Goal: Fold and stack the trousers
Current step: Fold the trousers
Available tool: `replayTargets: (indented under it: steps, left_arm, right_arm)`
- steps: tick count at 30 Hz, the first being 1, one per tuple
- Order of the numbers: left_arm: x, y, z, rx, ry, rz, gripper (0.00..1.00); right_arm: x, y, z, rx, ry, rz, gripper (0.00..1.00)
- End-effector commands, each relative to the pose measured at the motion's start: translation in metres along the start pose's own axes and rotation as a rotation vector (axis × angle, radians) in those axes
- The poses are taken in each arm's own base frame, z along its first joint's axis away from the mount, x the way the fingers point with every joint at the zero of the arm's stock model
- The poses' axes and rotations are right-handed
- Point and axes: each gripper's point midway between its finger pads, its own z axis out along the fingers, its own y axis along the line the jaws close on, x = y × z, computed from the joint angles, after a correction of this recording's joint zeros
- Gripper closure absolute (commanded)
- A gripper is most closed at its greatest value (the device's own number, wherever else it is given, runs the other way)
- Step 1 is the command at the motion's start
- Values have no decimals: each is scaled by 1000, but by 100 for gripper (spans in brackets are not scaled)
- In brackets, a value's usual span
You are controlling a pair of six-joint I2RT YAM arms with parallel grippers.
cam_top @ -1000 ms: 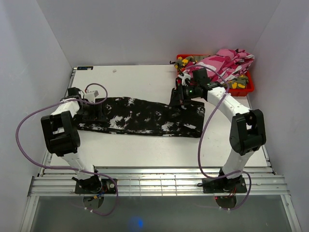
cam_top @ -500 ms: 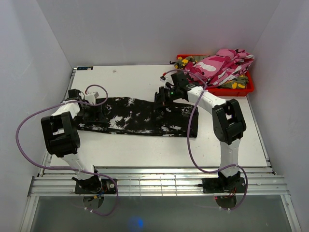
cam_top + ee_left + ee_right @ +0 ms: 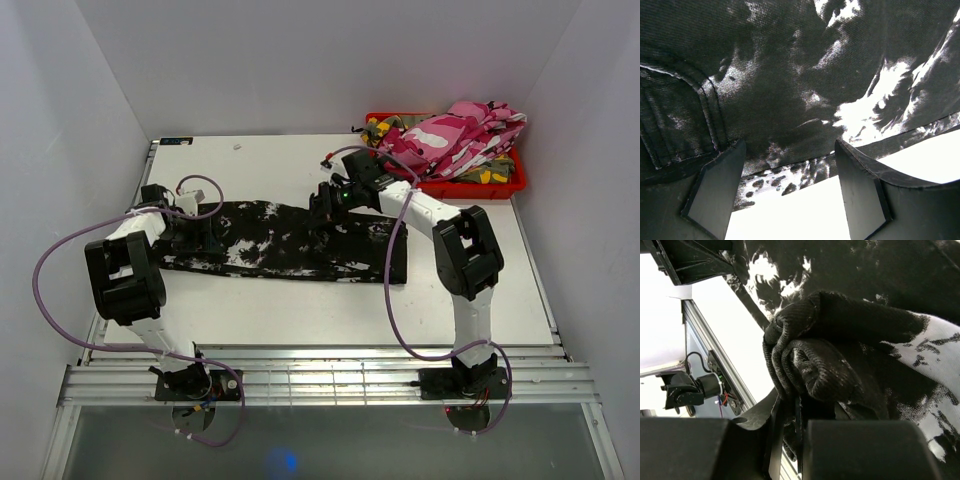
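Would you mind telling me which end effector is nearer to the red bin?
Right. The right end effector grips the black trousers mid-table, left of the bin; the left end effector sits open at the trousers' far left end.

The right gripper, clamped on a bunch of the black white-splotched trousers, now sits further left in the top view, near the frame's centre instead of centre right. The cloth's right end travels with it, so its right edge lies further left and bares more table beyond it. The right arm swings its elbow in from the right side. Most of this shift falls in the first half second.
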Motion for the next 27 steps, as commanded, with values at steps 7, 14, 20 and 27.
replayTargets:
  steps: [7,14,20,27]
  left_arm:
    - [-6,-8,-10,14,-37,6,17]
    - [-18,-21,-20,62,-91,33,17]
    - [-62,-67,-64,214,-287,161,17]
    - [-81,-141,-69,365,-344,300,21]
  right_arm:
    - [-6,7,18,-53,-5,-3,92]
    - [2,25,26,-123,18,-21,49]
    - [-41,48,-26,-145,-90,-197,23]
    - [-33,-32,-126,-44,-92,-291,56]
